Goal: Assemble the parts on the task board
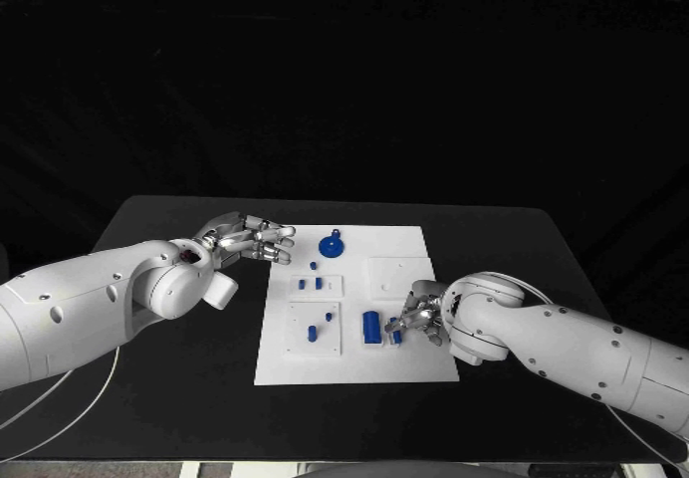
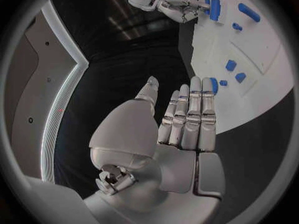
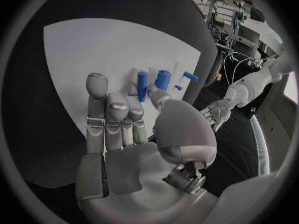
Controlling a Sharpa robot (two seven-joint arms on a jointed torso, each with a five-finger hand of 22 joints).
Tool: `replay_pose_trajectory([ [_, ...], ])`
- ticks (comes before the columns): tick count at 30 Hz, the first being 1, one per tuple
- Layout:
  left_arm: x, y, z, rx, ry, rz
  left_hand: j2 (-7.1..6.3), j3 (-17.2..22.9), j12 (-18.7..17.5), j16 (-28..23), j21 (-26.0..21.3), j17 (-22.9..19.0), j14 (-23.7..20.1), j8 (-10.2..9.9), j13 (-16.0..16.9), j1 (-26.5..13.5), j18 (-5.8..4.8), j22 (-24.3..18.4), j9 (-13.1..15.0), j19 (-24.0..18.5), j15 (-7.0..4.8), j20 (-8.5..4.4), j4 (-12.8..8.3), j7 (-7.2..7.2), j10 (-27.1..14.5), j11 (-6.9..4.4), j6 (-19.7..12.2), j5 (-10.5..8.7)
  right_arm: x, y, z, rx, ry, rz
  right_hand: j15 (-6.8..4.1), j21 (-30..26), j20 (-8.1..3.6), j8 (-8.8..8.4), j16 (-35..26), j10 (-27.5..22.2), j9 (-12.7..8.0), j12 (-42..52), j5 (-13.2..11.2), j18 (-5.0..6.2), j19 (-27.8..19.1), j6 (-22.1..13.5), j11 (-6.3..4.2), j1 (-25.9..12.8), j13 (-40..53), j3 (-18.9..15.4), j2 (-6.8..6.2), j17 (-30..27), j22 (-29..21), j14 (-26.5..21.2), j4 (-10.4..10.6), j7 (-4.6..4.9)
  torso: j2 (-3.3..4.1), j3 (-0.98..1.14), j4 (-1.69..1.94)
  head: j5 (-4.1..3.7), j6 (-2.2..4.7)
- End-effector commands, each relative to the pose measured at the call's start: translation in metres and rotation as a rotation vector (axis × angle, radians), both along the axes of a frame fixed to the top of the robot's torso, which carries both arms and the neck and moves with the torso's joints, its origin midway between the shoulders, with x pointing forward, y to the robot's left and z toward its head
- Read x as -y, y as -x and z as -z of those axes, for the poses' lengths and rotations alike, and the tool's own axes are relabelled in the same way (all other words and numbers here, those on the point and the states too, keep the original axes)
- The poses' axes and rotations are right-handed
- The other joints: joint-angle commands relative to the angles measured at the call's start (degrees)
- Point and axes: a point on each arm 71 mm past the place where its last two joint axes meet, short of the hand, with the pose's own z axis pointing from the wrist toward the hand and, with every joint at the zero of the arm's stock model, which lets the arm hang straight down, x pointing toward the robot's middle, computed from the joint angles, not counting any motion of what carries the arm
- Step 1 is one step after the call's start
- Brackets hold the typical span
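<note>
The white task board (image 1: pixel 359 304) lies in the middle of the black table. On it are a round blue part with a tab (image 1: pixel 332 244), two short blue pegs (image 1: pixel 311 284), and an upright blue cylinder (image 1: pixel 372 326). My right hand (image 1: pixel 421 319) hovers at the board's right side, fingers curled beside the blue cylinder (image 3: pixel 142 86) and a second blue piece (image 3: pixel 163 79). Nothing sits in its palm, and I cannot tell whether its fingertips touch a piece. My left hand (image 1: pixel 252 239) stays at the board's far left corner, its fingers (image 2: pixel 190 114) straight and side by side, holding nothing.
Smaller blue parts (image 1: pixel 319 327) rest on the near-left square of the board. Bare black table (image 1: pixel 172 398) surrounds the board, and its edges are close on the left and right. The left forearm (image 1: pixel 87 309) crosses the near-left of the table.
</note>
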Motion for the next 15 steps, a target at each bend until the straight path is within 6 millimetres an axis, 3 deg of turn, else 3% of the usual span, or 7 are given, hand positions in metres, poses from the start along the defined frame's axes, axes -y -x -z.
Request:
replay_pose_trajectory([
  [1,0.0022,0.0009,0.0004,-0.002,0.005,0.018,0.17,0.0,0.2,-0.2,0.4,0.1,-0.3,0.3,0.0,-0.4,-0.69,-0.1,0.0,-0.3,-0.02,0.01,0.4,-0.06,-0.4,-0.02,-0.5,-0.09,-0.0038,0.0031,0.002,-0.017,-0.001,-0.035,-0.38,-0.2,0.11,0.12,-0.2,-0.2,0.1,-0.2,-0.2,-0.47,2.5,0.4,-0.16,0.4,0.0,-0.2,-0.13,0.0,-0.1,0.1,-0.3,0.16,0.0,0.01,-0.02,0.02,-0.05],
  [8,0.0022,0.0008,0.0005,-0.003,0.004,0.018,0.17,0.0,0.2,-0.2,0.4,0.1,-0.3,0.3,0.0,-0.4,-0.69,-0.1,0.0,-0.3,-0.02,0.01,0.4,-0.06,-0.4,-0.02,-0.5,-0.09,-0.0035,0.0036,0.0021,-0.02,0.0,-0.038,-0.4,-0.2,0.09,0.12,-0.2,-0.2,0.1,-0.3,-0.2,-0.49,2.5,0.4,-0.18,1.0,-0.1,-0.1,0.64,0.0,-0.1,0.1,-1.7,0.13,0.01,-0.01,0.0,0.02,-0.11],
  [9,0.0022,0.0008,0.0005,-0.003,0.004,0.018,0.17,0.0,0.2,-0.2,0.4,0.1,-0.3,0.3,0.0,-0.4,-0.69,-0.1,0.0,-0.3,-0.02,0.01,0.4,-0.06,-0.4,-0.02,-0.5,-0.09,-0.0037,0.0037,0.002,-0.019,0.0,-0.039,-0.4,-0.1,0.07,0.14,-0.2,-0.2,0.1,-0.2,-0.1,-0.51,2.5,0.4,-0.19,0.1,0.0,-0.4,1.19,0.0,-0.1,0.1,-2.9,0.11,0.0,0.0,0.01,-0.01,-0.07],
  [15,0.0021,0.0008,0.0006,-0.003,0.003,0.018,0.17,0.0,0.2,-0.2,0.4,0.1,-0.3,0.3,0.0,-0.4,-0.69,-0.1,0.0,-0.3,-0.02,0.01,0.4,-0.06,-0.4,-0.02,-0.5,-0.09,-0.0044,0.0039,0.0019,-0.02,-0.002,-0.042,-0.39,-0.2,0.08,0.12,-0.3,-0.2,0.0,-0.3,-0.1,-0.5,2.5,0.3,-0.17,-0.1,-0.1,-0.5,1.07,-0.1,-0.1,0.1,-2.7,0.14,-0.03,-0.01,0.03,0.04,-0.1],
])
